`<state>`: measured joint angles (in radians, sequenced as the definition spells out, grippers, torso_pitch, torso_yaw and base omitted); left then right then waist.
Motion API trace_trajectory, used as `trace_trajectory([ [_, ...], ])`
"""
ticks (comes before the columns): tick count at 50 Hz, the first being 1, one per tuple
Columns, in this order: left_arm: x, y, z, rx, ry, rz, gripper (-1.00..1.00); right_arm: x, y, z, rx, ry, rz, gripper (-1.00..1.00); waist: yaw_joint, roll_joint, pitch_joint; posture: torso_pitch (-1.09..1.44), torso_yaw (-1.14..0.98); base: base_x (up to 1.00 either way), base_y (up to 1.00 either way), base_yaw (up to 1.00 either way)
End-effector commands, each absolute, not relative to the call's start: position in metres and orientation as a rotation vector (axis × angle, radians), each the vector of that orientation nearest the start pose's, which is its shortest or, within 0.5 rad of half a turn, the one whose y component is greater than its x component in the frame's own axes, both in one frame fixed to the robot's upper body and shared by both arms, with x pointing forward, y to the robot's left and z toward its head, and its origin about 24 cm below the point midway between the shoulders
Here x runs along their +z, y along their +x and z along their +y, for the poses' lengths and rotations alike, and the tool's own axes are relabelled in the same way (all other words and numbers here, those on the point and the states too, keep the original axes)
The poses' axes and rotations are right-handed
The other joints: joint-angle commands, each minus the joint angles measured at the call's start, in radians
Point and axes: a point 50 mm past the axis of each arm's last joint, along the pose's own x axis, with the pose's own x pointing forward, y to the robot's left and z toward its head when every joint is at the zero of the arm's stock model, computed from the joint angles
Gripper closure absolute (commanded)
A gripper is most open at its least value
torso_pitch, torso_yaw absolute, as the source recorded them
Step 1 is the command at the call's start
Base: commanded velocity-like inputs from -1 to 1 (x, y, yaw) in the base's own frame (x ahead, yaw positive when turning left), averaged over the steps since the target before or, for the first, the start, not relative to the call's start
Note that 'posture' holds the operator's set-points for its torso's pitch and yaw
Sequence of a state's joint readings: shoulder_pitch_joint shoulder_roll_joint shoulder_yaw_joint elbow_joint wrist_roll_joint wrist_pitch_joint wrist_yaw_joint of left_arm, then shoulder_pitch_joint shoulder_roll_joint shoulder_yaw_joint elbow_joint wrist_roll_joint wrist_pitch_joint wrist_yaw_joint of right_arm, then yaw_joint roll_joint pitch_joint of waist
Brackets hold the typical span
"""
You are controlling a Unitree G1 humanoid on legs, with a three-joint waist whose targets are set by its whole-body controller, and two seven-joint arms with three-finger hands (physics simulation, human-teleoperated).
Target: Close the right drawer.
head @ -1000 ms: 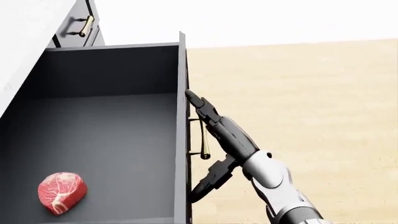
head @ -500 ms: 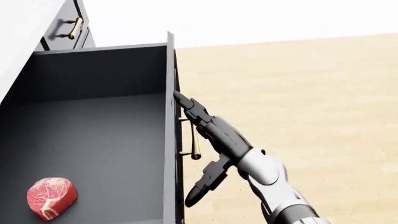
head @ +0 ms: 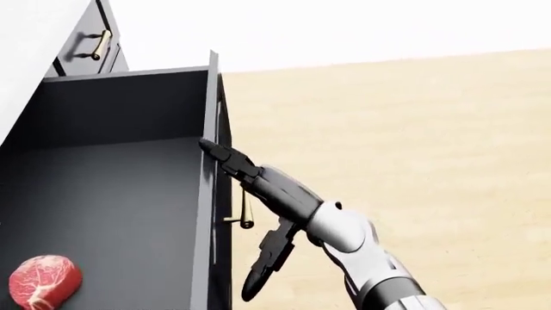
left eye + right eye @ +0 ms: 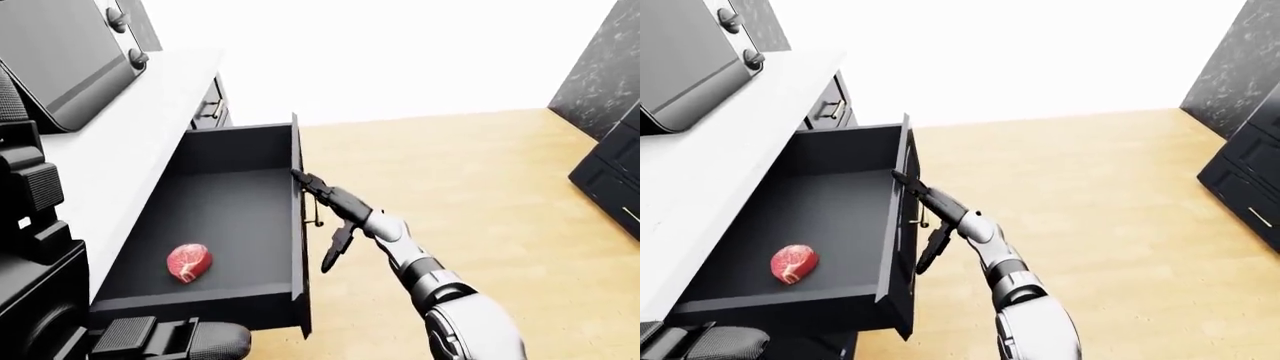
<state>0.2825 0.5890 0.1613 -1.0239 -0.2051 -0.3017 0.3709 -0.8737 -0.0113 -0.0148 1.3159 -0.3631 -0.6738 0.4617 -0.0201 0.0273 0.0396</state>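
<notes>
The right drawer [image 3: 210, 194] stands pulled far out of the dark cabinet, with its grey inside in plain sight. A raw red steak [image 4: 188, 261] lies on the drawer floor near the bottom left. My right hand [image 3: 230, 218] is open. Its long fingers [image 3: 225, 156] press flat against the outer face of the drawer front, just above the brass handle [image 3: 246, 216], while the thumb hangs below. Black blocky parts of my left arm [image 4: 30, 195] fill the left edge of the left-eye view; its fingers cannot be made out.
A white counter [image 4: 130, 142] carries a dark oven-like appliance [image 4: 60, 60] at the upper left. Another drawer with a brass handle [image 3: 99, 44] lies above the open one. Wooden floor [image 4: 480, 172] spreads to the right, and dark cabinets [image 4: 610, 172] stand at the far right.
In the head view the drawer front, steak and right hand have moved left, more than the fixed cabinet handle above. The drawer has slid inward a little with the fingers against it.
</notes>
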Motion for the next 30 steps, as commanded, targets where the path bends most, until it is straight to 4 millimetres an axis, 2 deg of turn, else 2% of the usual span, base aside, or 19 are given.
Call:
trace_trajectory([
  [1, 0.251, 0.116, 0.181, 0.016, 0.196, -1.114, -1.00, 0.082, 0.354, -0.039, 0.929, -0.466, -0.249, -1.00, 0.006, 0.005, -0.019, 0.00, 0.00, 0.00, 0.00, 0.00],
  [30, 0.252, 0.115, 0.183, 0.016, 0.195, -1.116, -1.00, 0.085, 0.347, -0.012, 1.032, -0.488, -0.259, -1.00, 0.005, 0.013, -0.028, 0.00, 0.00, 0.00, 0.00, 0.00],
])
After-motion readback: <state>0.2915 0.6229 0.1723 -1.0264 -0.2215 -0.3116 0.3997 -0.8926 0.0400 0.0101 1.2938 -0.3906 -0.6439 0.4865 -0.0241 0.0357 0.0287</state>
